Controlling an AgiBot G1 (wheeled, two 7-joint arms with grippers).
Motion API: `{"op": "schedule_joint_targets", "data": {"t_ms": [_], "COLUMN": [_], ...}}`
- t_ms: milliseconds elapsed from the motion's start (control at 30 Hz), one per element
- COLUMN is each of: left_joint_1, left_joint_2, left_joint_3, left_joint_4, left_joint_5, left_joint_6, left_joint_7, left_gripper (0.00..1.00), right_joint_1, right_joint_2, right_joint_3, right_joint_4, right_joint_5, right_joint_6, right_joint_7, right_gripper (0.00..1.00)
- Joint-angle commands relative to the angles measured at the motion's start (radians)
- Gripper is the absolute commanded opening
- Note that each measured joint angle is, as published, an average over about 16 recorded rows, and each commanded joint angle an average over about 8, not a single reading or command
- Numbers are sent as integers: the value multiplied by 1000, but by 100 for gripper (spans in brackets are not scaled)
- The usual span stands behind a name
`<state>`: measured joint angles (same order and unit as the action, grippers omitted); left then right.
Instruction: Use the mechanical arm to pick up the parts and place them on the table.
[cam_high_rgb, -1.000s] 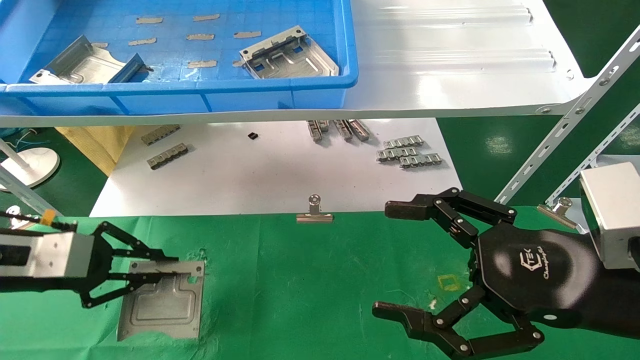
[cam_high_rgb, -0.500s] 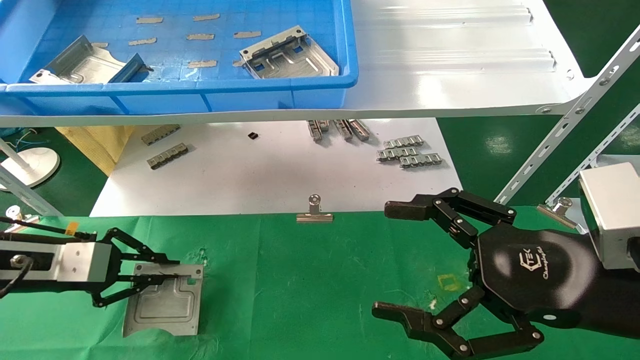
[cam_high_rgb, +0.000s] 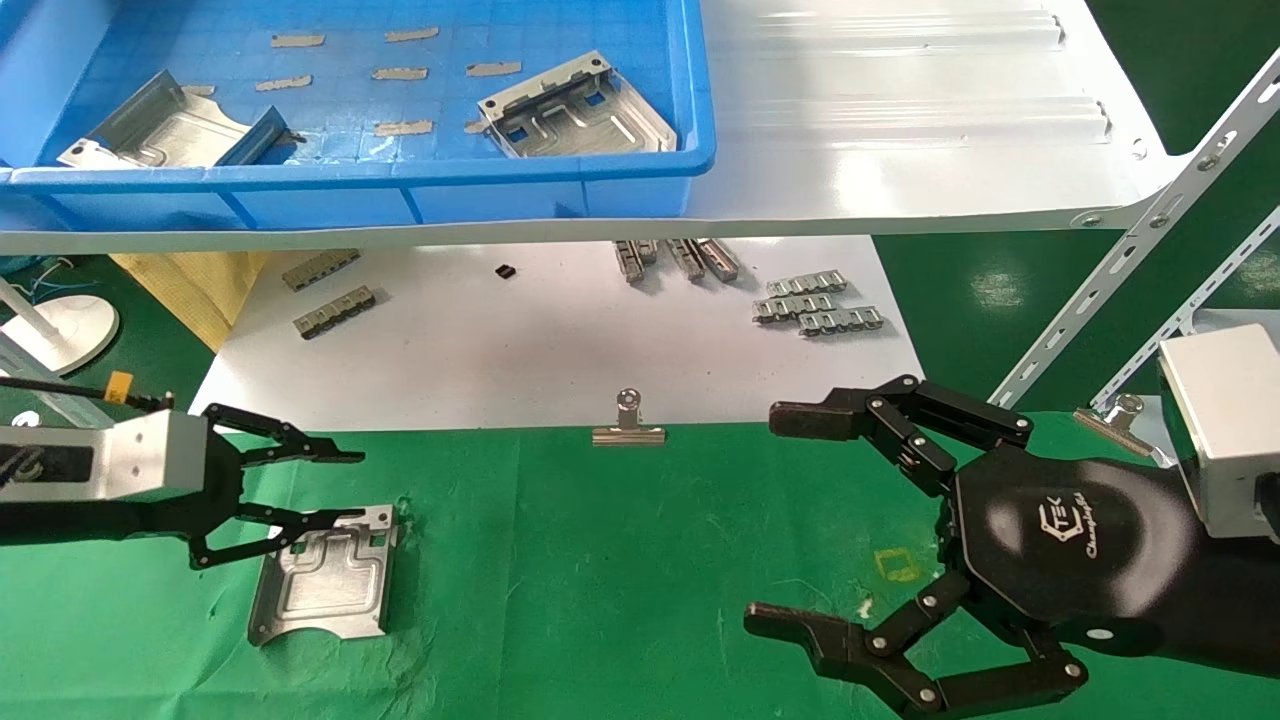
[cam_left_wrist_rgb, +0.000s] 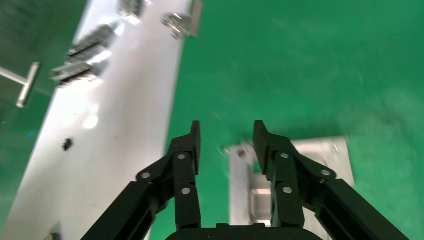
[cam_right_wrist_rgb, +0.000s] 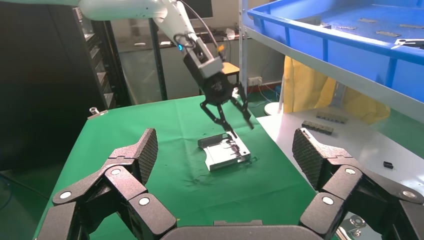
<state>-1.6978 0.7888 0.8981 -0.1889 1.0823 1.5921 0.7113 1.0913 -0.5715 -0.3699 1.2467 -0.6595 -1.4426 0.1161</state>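
Observation:
One silvery stamped part (cam_high_rgb: 320, 588) lies flat on the green-cloth table (cam_high_rgb: 620, 560) at the left. My left gripper (cam_high_rgb: 348, 487) is open just above that part's far rim, holding nothing. In the left wrist view the open left gripper (cam_left_wrist_rgb: 226, 134) has the part (cam_left_wrist_rgb: 330, 157) under one finger. The right wrist view shows the part (cam_right_wrist_rgb: 226, 154) below the left gripper (cam_right_wrist_rgb: 235, 120). Two more parts (cam_high_rgb: 160, 125) (cam_high_rgb: 580, 105) lie in the blue tray (cam_high_rgb: 400, 172). My right gripper (cam_high_rgb: 780, 520), the black two-fingered hand, is open and empty over the table's right side; it also shows in its wrist view (cam_right_wrist_rgb: 225, 142).
The tray stands on a glossy white shelf (cam_high_rgb: 900, 150) above a white board (cam_high_rgb: 560, 350) with small linked metal strips (cam_high_rgb: 820, 310). A binder clip (cam_high_rgb: 628, 428) holds the cloth's far edge. Slanted shelf struts (cam_high_rgb: 1100, 300) stand at the right.
My left gripper opened and let go of the part's rim, then shifted a little. The part now rests on the cloth. The right hand has not moved.

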Motion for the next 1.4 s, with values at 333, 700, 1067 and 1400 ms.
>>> {"op": "schedule_joint_targets", "data": {"t_ms": [333,700,1067,1400], "left_joint_1": [85,105,202,294], "left_joint_2": [-61,-63,-84,-104], "left_joint_3": [-24,-53,-160,-259], "left_joint_4": [-57,-106,-293,-466], "left_joint_5": [-156,-156,-193,-227], "left_joint_6": [14,8,-12,-30], "left_joint_7": [-194,-210,-340,-461], "left_gripper": [100,100,100,100], "right_joint_1": [0,0,0,0], "right_joint_2": [0,0,0,0], "right_joint_3": [0,0,0,0], "right_joint_4": [0,0,0,0], "right_joint_5": [0,0,0,0], "right_joint_6": [0,0,0,0], "right_joint_7": [0,0,0,0], "right_gripper": [100,100,100,100]}}
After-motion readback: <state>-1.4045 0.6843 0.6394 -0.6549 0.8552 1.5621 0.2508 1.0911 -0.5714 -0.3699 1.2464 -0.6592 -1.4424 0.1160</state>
